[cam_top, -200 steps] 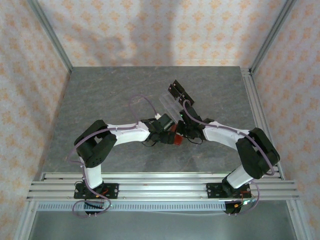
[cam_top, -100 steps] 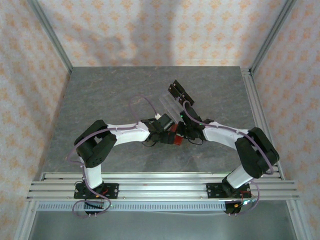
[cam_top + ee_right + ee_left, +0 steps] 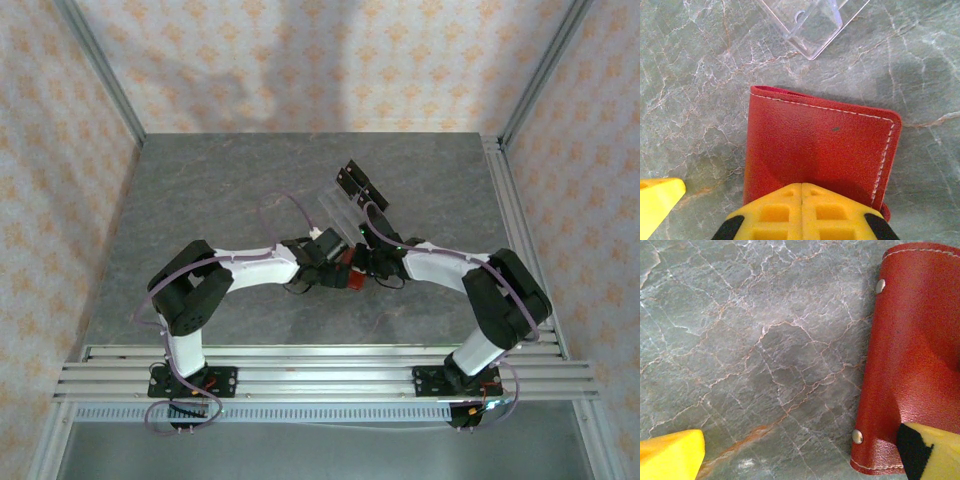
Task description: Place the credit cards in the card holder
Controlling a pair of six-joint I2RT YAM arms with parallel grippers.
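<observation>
Nearest, the right gripper has its fingers pressed together with nothing seen between them, tips over the near edge of the red wallet. The left gripper gapes wide and empty, one finger overlapping the wallet's corner. Beyond the wallet lies a clear stand.

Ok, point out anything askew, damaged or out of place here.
Nothing looks damaged or spilled. The red card holder lies flat on the table, the shut right gripper over its near edge. The clear stand beyond it sits at an angle.
</observation>
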